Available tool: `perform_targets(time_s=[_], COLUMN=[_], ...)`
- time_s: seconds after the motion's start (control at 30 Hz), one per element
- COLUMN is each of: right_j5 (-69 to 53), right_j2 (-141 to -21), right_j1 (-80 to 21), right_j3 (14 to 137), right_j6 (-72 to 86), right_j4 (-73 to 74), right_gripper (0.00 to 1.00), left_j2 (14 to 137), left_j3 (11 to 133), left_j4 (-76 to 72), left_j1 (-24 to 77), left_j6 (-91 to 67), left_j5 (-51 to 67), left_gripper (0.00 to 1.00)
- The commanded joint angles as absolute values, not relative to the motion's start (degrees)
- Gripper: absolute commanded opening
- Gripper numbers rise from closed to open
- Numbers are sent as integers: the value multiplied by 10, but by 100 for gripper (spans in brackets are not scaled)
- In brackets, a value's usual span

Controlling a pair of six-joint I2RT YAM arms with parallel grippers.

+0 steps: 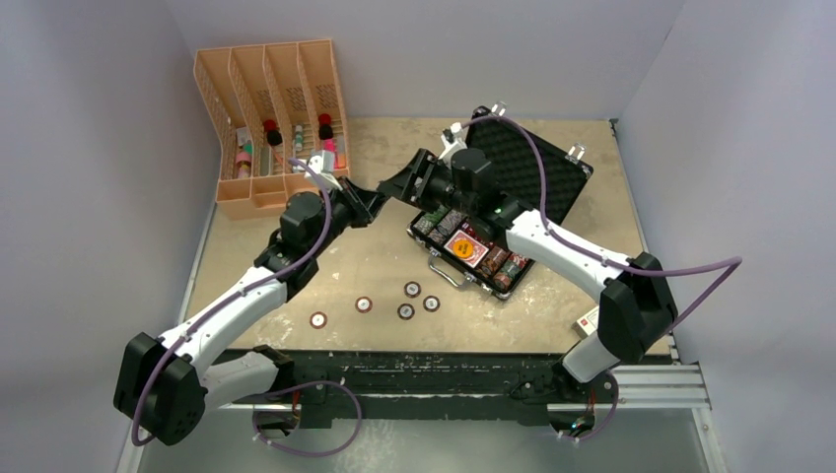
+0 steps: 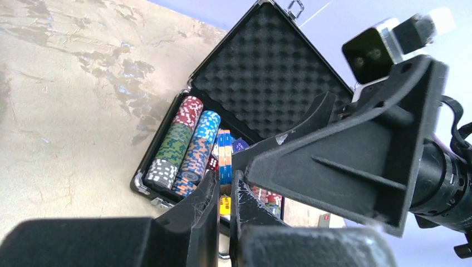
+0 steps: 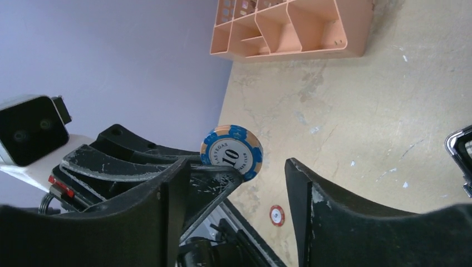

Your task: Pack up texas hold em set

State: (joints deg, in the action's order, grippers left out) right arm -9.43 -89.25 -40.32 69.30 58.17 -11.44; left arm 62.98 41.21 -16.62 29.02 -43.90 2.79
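The black briefcase (image 1: 548,169) lies open right of centre. Its foam lid (image 2: 267,67) is up, and rows of coloured chips (image 2: 179,146) and a red-backed card deck (image 1: 465,246) fill the tray. My left gripper (image 1: 373,204) hovers left of the case, shut on two blue-and-orange chips (image 2: 225,154) seen edge-on past its fingertips (image 2: 225,181). The right wrist view shows one chip's (image 3: 232,152) white face marked 10. My right gripper (image 3: 236,167) faces it from the case side, open, with a finger on either side and apart from it. Several loose chips (image 1: 405,311) lie on the table nearer the arm bases.
An orange four-slot rack (image 1: 266,128) with small bottles stands at the back left, and its base (image 3: 289,28) shows in the right wrist view. A small white box (image 1: 589,320) sits at the table's front right. A red chip (image 3: 277,215) lies below the grippers. Grey walls close in the table.
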Motion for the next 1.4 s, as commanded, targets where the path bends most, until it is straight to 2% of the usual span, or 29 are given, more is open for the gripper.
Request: perform_targets(time_s=[0.0,0.13,0.27,0.4,0.57,0.8,0.9,1.0,1.1,1.27,1.37], right_j5=[-149,-240,-328,-394,-511,-566,-567,-581,-594,-647,-663], right_j2=[-873,-834,-792,-765,-737,-726,-736,-749,-759,-776,-782], right_j1=[-383,-333,-316,-314,-314,-314,-314,-314,-314,-315,-315], right_j3=[728,722,715,708,691,693,706,712,713,712,712], right_j6=[487,343,219,160,115,52,25,20,20,30,32], right_j4=[-125,-154,-157,-152,-159,-107,-85,-76,-77,-86,-86], right_gripper=[72,82,83,81,75,66,58,43,34,32,23], left_j2=[613,603,602,595,577,556,553,553,553,552,552], left_j3=[446,483,523,541,539,539,538,538,538,538,537], left_j4=[-164,-82,-30,-47,-74,-61,-59,-45,-37,-41,-42], left_j1=[291,289,278,277,278,278,278,278,278,278,278], left_j6=[-404,-339,-293,-276,-272,-240,-234,-224,-215,-216,-216], left_j5=[23,67,170,311,397,454,466,468,471,470,466], left_gripper=[0,0,0,0,0,0,0,0,0,0,0])
